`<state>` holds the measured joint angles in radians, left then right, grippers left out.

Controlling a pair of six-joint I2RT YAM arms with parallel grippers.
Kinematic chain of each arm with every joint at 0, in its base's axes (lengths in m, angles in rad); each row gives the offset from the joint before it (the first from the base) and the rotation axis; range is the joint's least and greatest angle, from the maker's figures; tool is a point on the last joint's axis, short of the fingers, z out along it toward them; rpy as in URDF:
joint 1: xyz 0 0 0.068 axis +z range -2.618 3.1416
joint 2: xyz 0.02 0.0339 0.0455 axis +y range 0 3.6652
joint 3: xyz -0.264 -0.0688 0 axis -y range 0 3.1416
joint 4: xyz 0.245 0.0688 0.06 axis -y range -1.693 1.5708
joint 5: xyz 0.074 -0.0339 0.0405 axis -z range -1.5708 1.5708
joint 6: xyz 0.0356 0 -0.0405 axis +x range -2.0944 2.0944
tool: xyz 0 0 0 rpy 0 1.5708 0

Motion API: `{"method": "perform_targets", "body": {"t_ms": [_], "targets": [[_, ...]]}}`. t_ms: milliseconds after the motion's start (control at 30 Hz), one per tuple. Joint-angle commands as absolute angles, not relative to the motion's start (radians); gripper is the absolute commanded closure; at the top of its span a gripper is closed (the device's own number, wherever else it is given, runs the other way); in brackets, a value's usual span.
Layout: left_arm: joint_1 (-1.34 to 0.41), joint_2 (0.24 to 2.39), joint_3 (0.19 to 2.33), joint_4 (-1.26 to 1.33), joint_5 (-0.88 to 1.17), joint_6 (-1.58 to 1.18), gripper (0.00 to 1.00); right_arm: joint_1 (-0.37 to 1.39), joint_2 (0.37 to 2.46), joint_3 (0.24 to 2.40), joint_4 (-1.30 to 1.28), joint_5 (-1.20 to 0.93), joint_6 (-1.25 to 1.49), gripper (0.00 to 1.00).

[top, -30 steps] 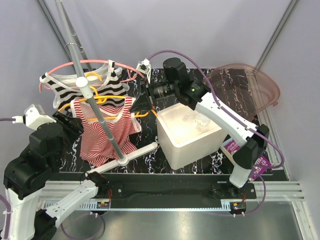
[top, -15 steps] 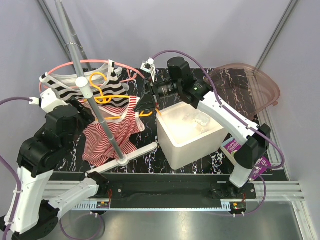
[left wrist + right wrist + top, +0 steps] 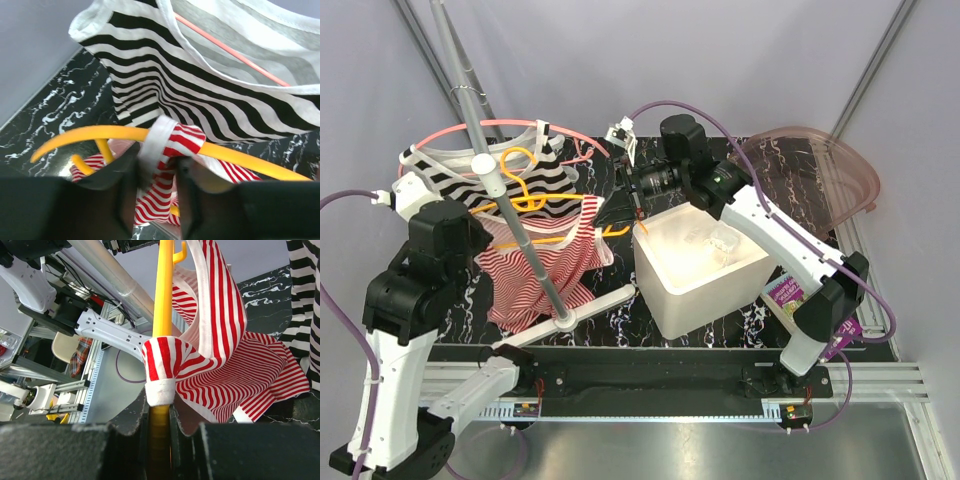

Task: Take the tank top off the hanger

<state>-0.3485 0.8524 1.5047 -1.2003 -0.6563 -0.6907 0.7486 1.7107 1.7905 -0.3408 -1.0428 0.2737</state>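
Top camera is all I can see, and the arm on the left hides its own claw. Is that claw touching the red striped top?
Observer: The left wrist view shows the left gripper with a finger on either side of the red-striped strap, which is bunched on the yellow hanger. Whether it pinches firmly, I cannot tell.
Operator: And the other claw?
Observer: The right wrist view shows the right gripper shut on the yellow hanger, right next to the second strap wrapped over it.
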Motion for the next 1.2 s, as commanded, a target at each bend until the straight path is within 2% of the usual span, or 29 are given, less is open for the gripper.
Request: {"method": "perform_targets", "body": {"t_ms": [0,133,300,367,533,667,767,900,1167], "targets": [[-0.314,0.838,1.517,-1.141,-0.601,-0.647,0.76,0.727,1.643,1.789,-0.287,-1.068,0.282,1.00],[-0.311,0.827,1.528,-1.155,-0.575,-0.647,0.89,0.718,1.628,1.772,-0.299,-1.022,0.279,1.00],[-0.311,0.828,1.555,-1.183,-0.604,-0.626,0.92,0.707,1.589,1.733,-0.316,-0.985,0.258,1.00],[-0.313,0.842,1.577,-1.184,-0.624,-0.598,1.00,0.704,1.574,1.717,-0.321,-0.979,0.252,1.00],[-0.311,0.880,1.646,-1.219,-0.693,-0.525,1.00,0.686,1.548,1.694,-0.330,-0.968,0.245,1.00],[-0.281,0.891,1.626,-1.262,-0.813,-0.499,1.00,0.670,1.529,1.698,-0.333,-0.974,0.247,1.00],[-0.230,0.884,1.592,-1.264,-0.824,-0.491,1.00,0.658,1.517,1.695,-0.333,-0.986,0.247,1.00],[-0.138,0.896,1.574,-1.250,-0.749,-0.480,1.00,0.644,1.502,1.681,-0.331,-1.022,0.235,1.00],[0.028,0.934,1.557,-1.244,-0.445,-0.584,1.00,0.629,1.497,1.686,-0.318,-1.062,0.262,1.00]]}}
